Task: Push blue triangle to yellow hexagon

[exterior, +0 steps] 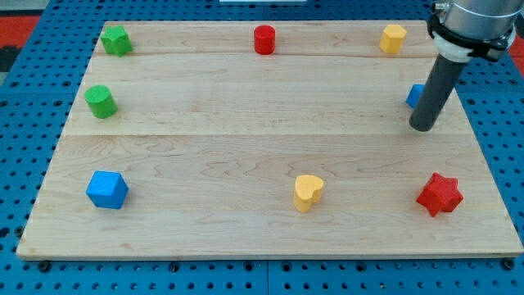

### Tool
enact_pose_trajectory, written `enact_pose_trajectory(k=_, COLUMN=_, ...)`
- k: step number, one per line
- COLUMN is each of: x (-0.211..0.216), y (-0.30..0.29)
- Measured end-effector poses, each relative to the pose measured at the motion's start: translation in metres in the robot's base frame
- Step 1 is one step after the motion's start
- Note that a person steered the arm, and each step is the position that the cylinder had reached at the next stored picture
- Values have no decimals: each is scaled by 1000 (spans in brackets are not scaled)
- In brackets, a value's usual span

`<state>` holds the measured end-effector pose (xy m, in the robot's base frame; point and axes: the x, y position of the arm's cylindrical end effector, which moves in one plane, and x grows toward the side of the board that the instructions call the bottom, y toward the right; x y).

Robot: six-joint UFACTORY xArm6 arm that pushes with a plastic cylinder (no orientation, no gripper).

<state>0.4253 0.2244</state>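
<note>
The blue triangle (415, 96) sits near the view's right edge of the wooden board, mostly hidden behind my rod. My tip (423, 127) rests on the board just below and slightly right of it, touching or nearly touching. The yellow hexagon (393, 38) stands at the view's top right, well above the blue triangle.
A red cylinder (264, 39) is at top middle, a green star-like block (116, 39) at top left, a green cylinder (101, 101) at left, a blue cube-like block (107, 189) at bottom left, a yellow heart (308, 192) at bottom middle, a red star (440, 194) at bottom right.
</note>
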Motion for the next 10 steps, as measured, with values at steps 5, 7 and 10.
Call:
enact_pose_trajectory(k=5, x=6, y=12)
enact_pose_trajectory(k=7, x=-78, y=10)
enact_pose_trajectory(k=10, x=-36, y=10)
